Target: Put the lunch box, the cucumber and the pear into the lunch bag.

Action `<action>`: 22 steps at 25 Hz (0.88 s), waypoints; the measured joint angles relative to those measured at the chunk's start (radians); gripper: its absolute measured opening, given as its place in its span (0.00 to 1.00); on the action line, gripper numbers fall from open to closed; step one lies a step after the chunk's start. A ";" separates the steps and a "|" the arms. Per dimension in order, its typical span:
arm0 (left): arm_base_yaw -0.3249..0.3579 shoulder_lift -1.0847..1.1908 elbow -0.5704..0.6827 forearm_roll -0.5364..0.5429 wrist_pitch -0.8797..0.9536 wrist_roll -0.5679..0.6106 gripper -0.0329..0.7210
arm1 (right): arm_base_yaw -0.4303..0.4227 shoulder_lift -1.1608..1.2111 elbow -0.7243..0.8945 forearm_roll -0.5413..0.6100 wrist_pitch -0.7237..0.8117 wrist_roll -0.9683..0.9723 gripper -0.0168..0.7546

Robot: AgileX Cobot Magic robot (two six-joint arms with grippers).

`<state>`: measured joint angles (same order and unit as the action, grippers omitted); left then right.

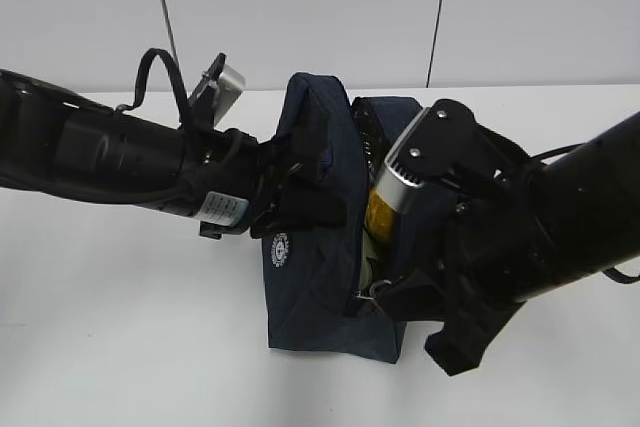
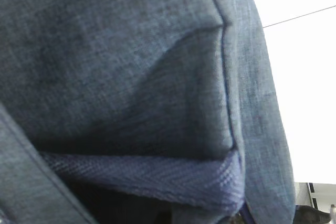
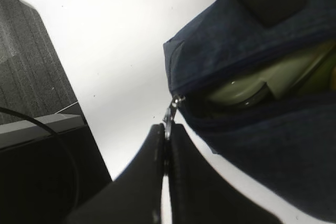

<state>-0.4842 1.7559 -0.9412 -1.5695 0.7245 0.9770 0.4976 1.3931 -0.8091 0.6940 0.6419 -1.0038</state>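
The navy lunch bag point(image 1: 315, 237) stands mid-table with its top open; its fabric fills the left wrist view point(image 2: 131, 66). My left gripper point(image 1: 297, 197) is pressed into the bag's left wall by a webbing handle point(image 2: 157, 174), with its fingers buried in fabric. My right gripper point(image 3: 167, 129) is shut on the metal zipper pull point(image 3: 172, 109) at the bag's near end point(image 1: 380, 290). The lunch box's sage-green lid point(image 3: 244, 90) shows through the opening. The yellow-orange pear point(image 1: 381, 212) sits inside. I cannot make out the cucumber.
White tabletop point(image 1: 120, 327) lies all around the bag, with a white wall behind. A dark floor and a grey ledge point(image 3: 31, 129) show past the table edge in the right wrist view. Both arms crowd the bag from left and right.
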 joint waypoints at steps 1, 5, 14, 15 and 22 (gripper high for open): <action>0.000 0.000 0.000 0.000 0.002 0.000 0.02 | 0.000 0.000 -0.007 -0.002 0.000 0.000 0.03; 0.000 0.000 0.000 0.002 0.016 0.000 0.02 | 0.000 0.000 -0.058 -0.004 0.000 0.004 0.03; 0.081 0.000 0.000 0.047 0.174 0.015 0.14 | 0.000 0.000 -0.092 -0.008 -0.057 0.017 0.03; 0.092 0.000 0.000 0.058 0.192 0.016 0.17 | 0.000 0.000 -0.092 -0.008 -0.069 0.019 0.03; 0.128 0.000 -0.003 0.127 0.305 0.043 0.38 | 0.000 0.000 -0.103 0.000 -0.136 0.029 0.03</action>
<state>-0.3562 1.7559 -0.9442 -1.4426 1.0298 1.0196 0.4976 1.3931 -0.9119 0.6945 0.5060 -0.9743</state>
